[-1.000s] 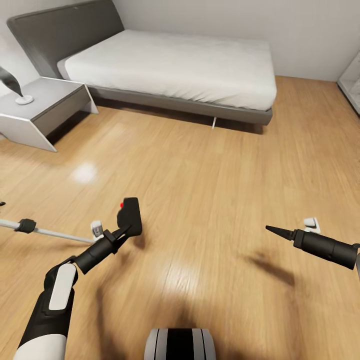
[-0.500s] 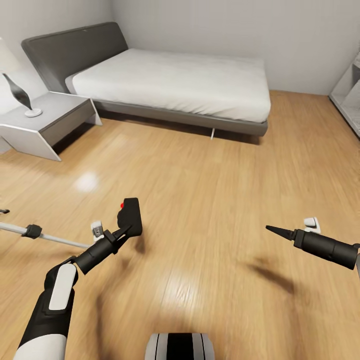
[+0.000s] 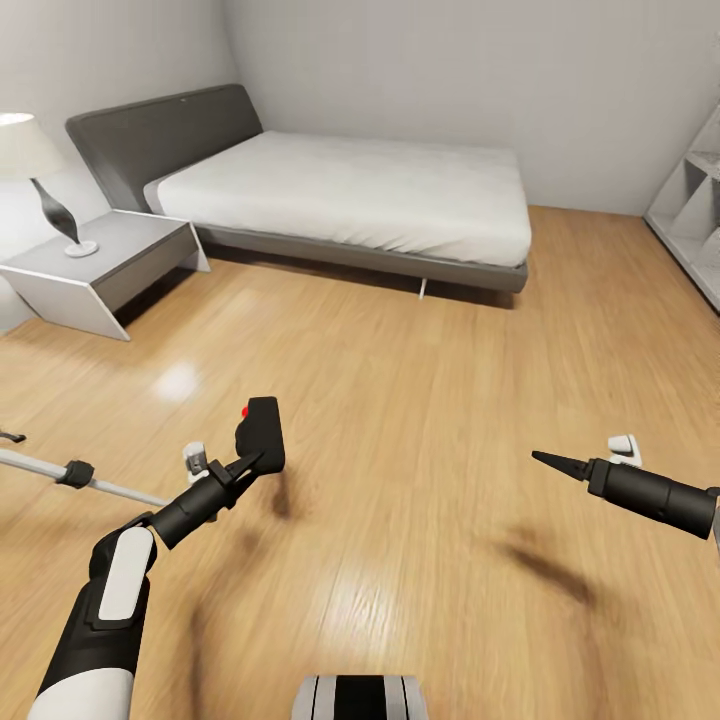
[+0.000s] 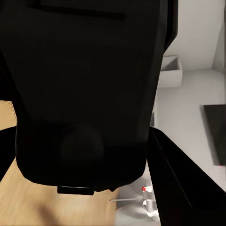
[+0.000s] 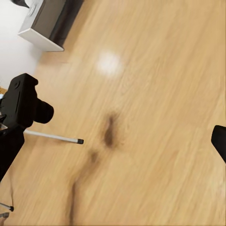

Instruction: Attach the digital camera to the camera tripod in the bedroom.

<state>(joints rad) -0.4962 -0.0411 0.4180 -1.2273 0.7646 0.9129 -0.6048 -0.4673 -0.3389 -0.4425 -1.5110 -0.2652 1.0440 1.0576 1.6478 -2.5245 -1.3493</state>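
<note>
My left fingers clamp the camera above the floor; my right fingers are spread wide open, tripod leg nearby.

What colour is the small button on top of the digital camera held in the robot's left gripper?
Red. The button sits on the black digital camera in the left gripper; it shows best in the head view.

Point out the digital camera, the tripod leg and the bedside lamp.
digital camera (image 3: pixel 262 432): head view, on its black body, held in the left pincer (image 3: pixel 240 465).
tripod leg (image 3: pixel 40 466): head view, on the silver tube.
bedside lamp (image 3: pixel 22 132): head view, on the shade.
</note>
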